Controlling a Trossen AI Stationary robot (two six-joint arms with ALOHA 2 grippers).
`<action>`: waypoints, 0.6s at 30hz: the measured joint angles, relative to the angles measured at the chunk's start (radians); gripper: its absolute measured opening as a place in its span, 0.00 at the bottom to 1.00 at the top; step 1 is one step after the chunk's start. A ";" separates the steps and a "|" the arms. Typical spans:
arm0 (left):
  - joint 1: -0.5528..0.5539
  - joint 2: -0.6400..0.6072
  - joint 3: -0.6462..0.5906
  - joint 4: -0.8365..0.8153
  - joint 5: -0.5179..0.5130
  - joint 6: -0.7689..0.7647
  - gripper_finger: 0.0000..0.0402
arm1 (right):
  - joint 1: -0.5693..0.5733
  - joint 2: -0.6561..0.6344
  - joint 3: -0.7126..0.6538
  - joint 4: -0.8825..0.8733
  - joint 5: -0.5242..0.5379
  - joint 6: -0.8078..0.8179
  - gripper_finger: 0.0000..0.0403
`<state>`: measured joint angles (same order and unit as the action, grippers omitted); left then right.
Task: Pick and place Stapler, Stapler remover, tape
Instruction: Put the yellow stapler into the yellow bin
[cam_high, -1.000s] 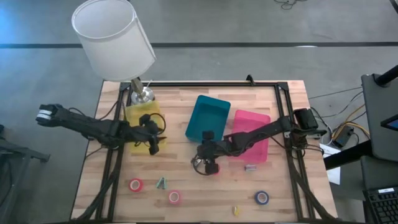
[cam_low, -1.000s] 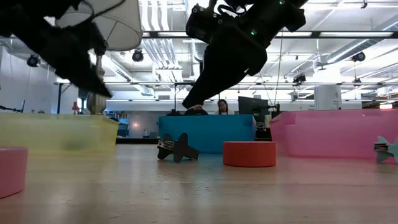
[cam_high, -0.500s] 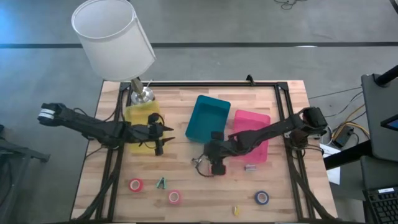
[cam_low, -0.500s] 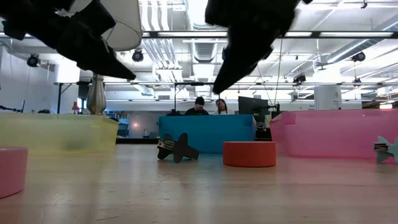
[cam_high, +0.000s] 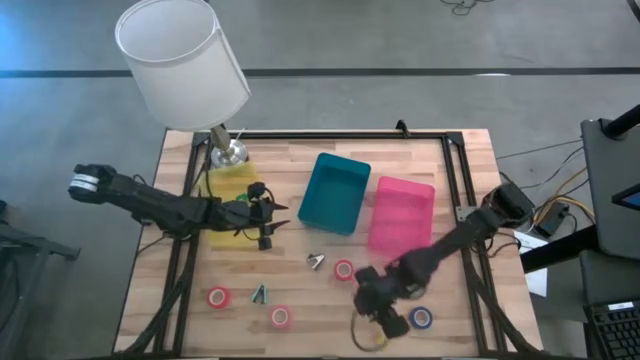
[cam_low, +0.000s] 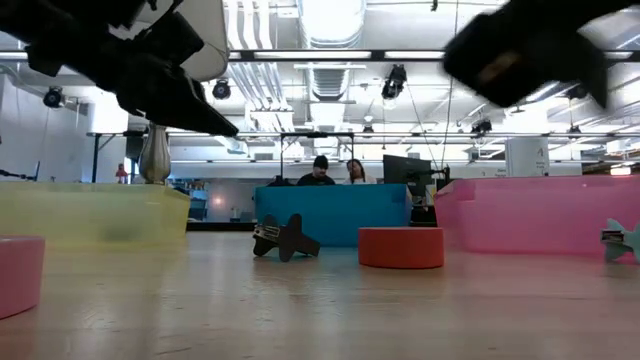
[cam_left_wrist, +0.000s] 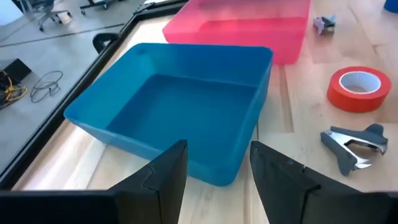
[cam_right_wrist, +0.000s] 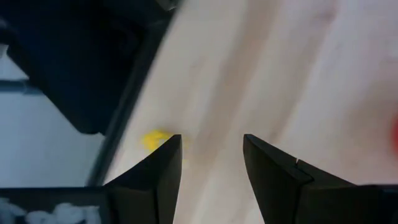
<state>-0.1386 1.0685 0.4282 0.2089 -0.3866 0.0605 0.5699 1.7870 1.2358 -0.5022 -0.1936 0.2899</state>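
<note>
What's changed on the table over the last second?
The right hand left the table's middle, where it hovered over a red tape and a staple remover, and swung to the front edge beside the blue tape, fingers open and empty. The left hand crept off the yellow bin toward the middle. The bins, tapes and removers stayed put.

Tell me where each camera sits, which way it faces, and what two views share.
High: overhead, straight down on table; both arms show.
Low: table height, level toward room; arms blurred overhead.
Left wrist: looks past its open left gripper at blue bin.
Right wrist: looks past its open right gripper at bare wood and a yellow scrap.
Shared: red tape in high, low, left wrist.
</note>
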 joint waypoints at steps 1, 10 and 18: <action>0.001 0.007 0.002 0.000 0.000 0.000 0.45 | 0.023 0.000 0.000 0.000 0.014 0.003 0.41; 0.017 0.049 0.005 0.009 0.000 0.000 0.45 | 0.154 0.024 0.000 -0.054 0.202 -0.011 0.41; 0.035 0.055 0.005 0.012 0.000 -0.006 0.45 | 0.161 0.123 0.060 -0.040 0.189 -0.088 0.41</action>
<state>-0.1040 1.1233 0.4335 0.2208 -0.3862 0.0547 0.7311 1.9104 1.2958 -0.5419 -0.0043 0.2016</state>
